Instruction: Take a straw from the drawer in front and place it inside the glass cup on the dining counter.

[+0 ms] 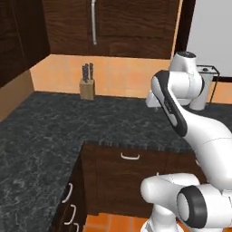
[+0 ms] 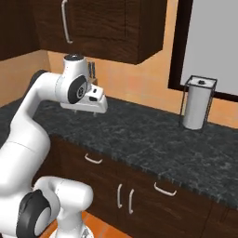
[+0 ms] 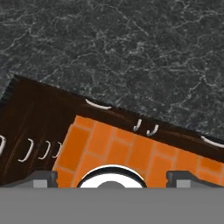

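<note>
While the drawer (image 1: 136,164) is shut, no straw can be reached, so I judge opening it to be the step in hand. At 11 o'clock in the left base view a knife block (image 1: 87,87) stands at the back of the black bench (image 1: 50,131). The drawer sits under the bench edge at 6 o'clock, its silver handle (image 1: 130,157) facing the robot; the straw is presumably inside. The arm is raised over the bench. In the hand view the fingers (image 3: 41,177) stand wide apart, holding nothing, at 5 and 7 o'clock, with the handle at 12 o'clock from them. To do it well, lower the hand, square the fingers across the handle, close firmly, then pull straight out. At 3 o'clock in the right base view stands a paper roll (image 2: 195,109), well clear.
</note>
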Available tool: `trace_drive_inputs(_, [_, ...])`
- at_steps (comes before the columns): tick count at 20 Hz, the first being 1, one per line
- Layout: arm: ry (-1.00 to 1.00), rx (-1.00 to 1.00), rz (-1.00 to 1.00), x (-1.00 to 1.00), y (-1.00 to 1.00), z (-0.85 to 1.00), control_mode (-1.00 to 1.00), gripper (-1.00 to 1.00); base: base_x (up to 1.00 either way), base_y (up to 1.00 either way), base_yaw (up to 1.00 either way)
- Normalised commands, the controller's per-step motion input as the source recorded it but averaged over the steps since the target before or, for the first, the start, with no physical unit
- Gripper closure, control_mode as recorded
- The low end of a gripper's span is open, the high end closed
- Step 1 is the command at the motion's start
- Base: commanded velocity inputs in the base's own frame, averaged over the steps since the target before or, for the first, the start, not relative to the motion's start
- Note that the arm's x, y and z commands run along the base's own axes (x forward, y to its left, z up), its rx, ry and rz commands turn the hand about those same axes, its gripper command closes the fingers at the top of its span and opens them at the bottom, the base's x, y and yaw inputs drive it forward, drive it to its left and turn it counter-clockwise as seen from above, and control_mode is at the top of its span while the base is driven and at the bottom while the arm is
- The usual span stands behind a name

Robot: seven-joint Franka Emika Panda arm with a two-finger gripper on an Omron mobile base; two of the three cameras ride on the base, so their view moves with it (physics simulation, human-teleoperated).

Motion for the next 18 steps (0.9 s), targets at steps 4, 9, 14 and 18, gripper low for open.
trace_drive_inputs(4, [0.00,0.00,0.00,0.00,0.00,0.00,1.00,-1.00,0.00,-0.76,0.61])
trace_drive_inputs(9, [0.00,0.00,0.00,0.00,0.00,0.00,1.00,-1.00,0.00,-0.79,0.56])
trace_drive_inputs(14, [0.00,0.00,0.00,0.00,0.00,0.00,1.00,-1.00,0.00,-0.73,0.45])
trace_drive_inputs(18, [0.00,0.00,0.00,0.00,0.00,0.00,1.00,-1.00,0.01,-0.69,0.43])
